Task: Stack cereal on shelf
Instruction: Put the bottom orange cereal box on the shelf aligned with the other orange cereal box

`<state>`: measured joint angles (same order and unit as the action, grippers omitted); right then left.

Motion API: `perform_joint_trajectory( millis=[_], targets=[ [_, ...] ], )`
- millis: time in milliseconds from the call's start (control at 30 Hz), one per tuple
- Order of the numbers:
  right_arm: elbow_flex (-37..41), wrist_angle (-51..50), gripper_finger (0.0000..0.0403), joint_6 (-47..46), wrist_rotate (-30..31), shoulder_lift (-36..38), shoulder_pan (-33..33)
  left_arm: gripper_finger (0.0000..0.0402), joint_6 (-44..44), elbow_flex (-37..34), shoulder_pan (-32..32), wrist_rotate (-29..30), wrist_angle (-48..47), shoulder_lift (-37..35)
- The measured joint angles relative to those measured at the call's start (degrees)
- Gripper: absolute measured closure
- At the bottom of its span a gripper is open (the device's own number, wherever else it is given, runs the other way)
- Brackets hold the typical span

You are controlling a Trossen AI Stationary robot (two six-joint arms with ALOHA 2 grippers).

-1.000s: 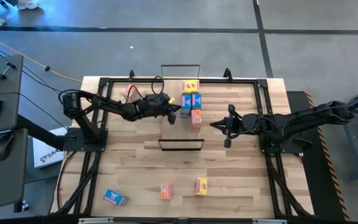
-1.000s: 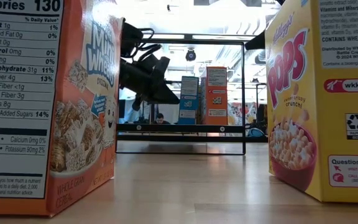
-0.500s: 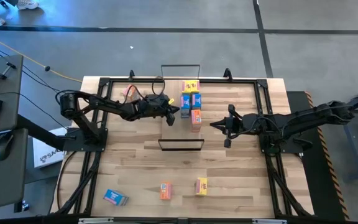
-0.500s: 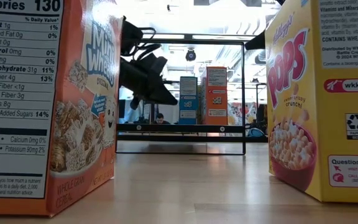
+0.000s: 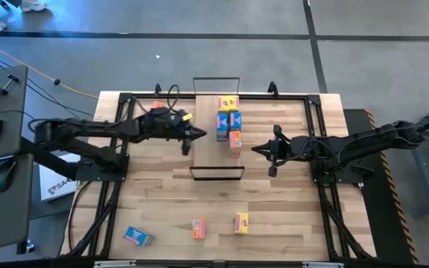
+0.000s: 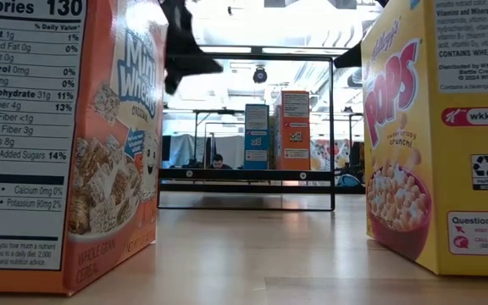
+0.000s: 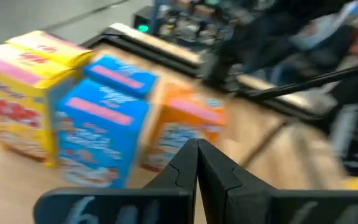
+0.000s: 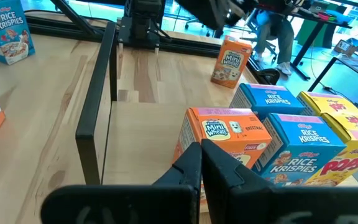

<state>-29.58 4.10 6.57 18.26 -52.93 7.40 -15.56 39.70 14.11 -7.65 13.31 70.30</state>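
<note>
The shelf [image 5: 207, 152], a light-wood board with black wire loops at both short ends, lies mid-table. Several small cereal boxes [image 5: 231, 123] in yellow, blue and orange stand on its right half [image 8: 229, 134]. My left gripper [image 5: 203, 135] hovers shut and empty at the shelf's left edge, raised above it [image 6: 214, 61], its shut fingers [image 7: 197, 155] pointing at the boxes [image 7: 104, 124]. My right gripper [image 5: 254, 149] hangs shut and empty just right of the boxes [image 8: 201, 155].
Loose cereal boxes lie near the front edge: blue [image 5: 138, 236], orange [image 5: 198, 227] and yellow [image 5: 241, 222]. Another orange box [image 5: 155, 109] stands at the far left behind my left arm. Black rails [image 5: 326, 171] frame the tabletop. Bare wood lies between shelf and front boxes.
My left gripper has risen and drawn back from the boxes on the shelf toward the table's left edge, staying shut. The boxes stand as before. My right arm has kept still.
</note>
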Motion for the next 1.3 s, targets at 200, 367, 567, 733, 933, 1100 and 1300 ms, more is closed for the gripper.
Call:
perform_joint_trajectory(
  millis=[200,367,567,733,933,1100,1300],
  targets=[
    [0.0,1.0,0.0403,0.2,0.6,0.0,0.0,0.0390,1.2,0.1,-5.0,-4.3,-4.5,-6.4],
    [0.0,1.8,0.0403,0.0,0.6,0.0,0.0,0.0350,6.7,5.6,-11.2,-2.6,-16.7,-5.9],
    [0.0,2.7,0.0403,-0.1,0.6,0.0,0.0,0.0305,5.0,14.8,-18.4,-0.6,-34.5,-2.8],
    [0.0,2.6,0.0403,-0.1,0.6,0.0,0.0,0.0313,5.2,20.6,-28.1,-0.1,-43.1,0.8],
    [0.0,2.5,0.0403,0.3,-0.7,0.0,0.0,0.0367,5.2,22.5,-40.5,7.6,-42.6,7.7],
    [0.0,2.5,0.0403,0.4,-2.0,0.0,0.0,0.0357,5.2,27.4,-45.0,11.9,-44.4,14.4],
    [0.0,2.7,0.0403,0.4,-2.2,0.0,0.0,0.0297,9.9,42.1,-46.3,8.2,-56.9,24.7]
  ],
)
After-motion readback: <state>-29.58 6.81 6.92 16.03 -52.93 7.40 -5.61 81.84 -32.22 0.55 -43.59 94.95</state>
